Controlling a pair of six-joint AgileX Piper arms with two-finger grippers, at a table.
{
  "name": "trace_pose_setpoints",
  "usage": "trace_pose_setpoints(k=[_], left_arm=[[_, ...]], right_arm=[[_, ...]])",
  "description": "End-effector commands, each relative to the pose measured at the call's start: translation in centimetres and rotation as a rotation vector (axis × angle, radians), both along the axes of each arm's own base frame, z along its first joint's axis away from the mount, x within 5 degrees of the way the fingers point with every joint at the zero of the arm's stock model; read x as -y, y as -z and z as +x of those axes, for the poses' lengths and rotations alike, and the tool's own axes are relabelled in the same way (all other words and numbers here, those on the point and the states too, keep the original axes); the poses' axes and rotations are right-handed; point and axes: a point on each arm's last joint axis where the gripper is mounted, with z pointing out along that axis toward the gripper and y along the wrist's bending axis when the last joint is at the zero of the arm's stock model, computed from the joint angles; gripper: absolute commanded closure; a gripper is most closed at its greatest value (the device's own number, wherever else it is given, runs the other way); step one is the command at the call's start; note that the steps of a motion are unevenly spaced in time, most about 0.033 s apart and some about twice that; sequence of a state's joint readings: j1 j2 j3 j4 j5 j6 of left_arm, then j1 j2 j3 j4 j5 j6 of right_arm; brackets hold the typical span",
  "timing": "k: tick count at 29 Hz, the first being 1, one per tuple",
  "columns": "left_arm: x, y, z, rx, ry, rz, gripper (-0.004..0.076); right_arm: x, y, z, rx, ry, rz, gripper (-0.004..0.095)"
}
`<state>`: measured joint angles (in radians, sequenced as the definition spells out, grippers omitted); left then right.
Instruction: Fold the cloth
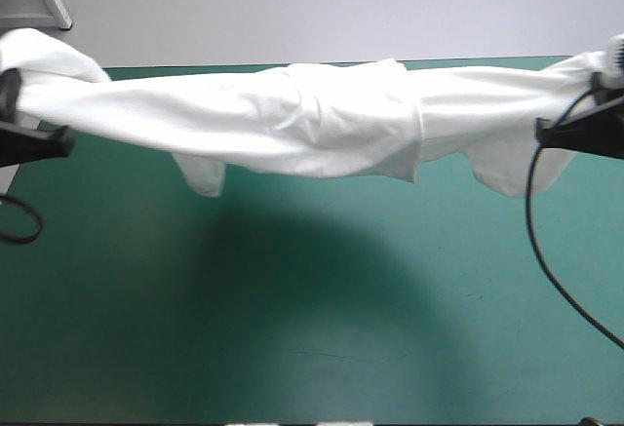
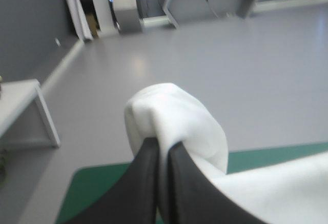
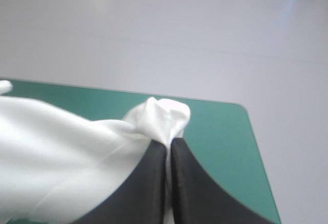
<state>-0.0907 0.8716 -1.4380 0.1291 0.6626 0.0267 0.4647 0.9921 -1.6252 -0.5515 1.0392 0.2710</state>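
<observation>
T-shirt (image 1: 322,119): white, short-sleeved. Lifted clear of the table and stretched sideways as a long, twisted band between both arms. Hung over the far half of the teal-green cover (image 1: 292,348), close to the far edge, sagging a little at the middle. Wrinkled and bunched about the centre.

Left flap (image 1: 205,174) drooping below the band near one end, right flap (image 1: 507,177) near the other; possibly the sleeves, though not clear enough to say. Broad shadow (image 1: 292,251) on the cover underneath.

Held at one end by left gripper (image 2: 163,144): black fingers all but together, clamped on a bunched end of the cloth. Rounded white wad bulging out past the fingertips. Raised, at the table's left edge.

Held at the other end by right gripper (image 3: 169,143): black fingers likewise pressed nearly closed, pinching the fabric. Small white knot standing just ahead of the tips, remaining cloth trailing off beside the gripper toward the other arm. Raised, at the table's right edge.
</observation>
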Motion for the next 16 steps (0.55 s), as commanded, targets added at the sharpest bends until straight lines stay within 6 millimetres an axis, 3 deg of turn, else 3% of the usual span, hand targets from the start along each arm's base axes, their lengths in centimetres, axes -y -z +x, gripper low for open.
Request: trace_pose_setpoints(k=[1,5,8,13,16], left_arm=[[-1.5,-3.9,-6.9,0.230,-0.100,0.033,0.0734],[-2.2,-4.6,-10.6,0.247,-0.147,0.043,0.0734],[-2.4,-4.3,-11.0,0.189,-0.161,0.065,0.0734],[-1.8,-2.6,-7.9,-0.022,-0.116,0.052,0.0734],[-1.0,-1.3,-4.9,-0.145,-0.056,0.041,0.0734]], right_arm=[[2.9,-3.7,-4.6,0.188,0.061,0.019,0.0924],[3.9,-4.5,-6.9,0.201,0.049,0.023,0.0924],[3.8,-4.4,-7.3,0.184,0.007,0.041,0.0924],[1.7,-3.2,-5.5,0.072,-0.106,0.062,0.0924],[-0.2,-1.1,-2.3,-0.045,-0.136,0.028,0.0925]])
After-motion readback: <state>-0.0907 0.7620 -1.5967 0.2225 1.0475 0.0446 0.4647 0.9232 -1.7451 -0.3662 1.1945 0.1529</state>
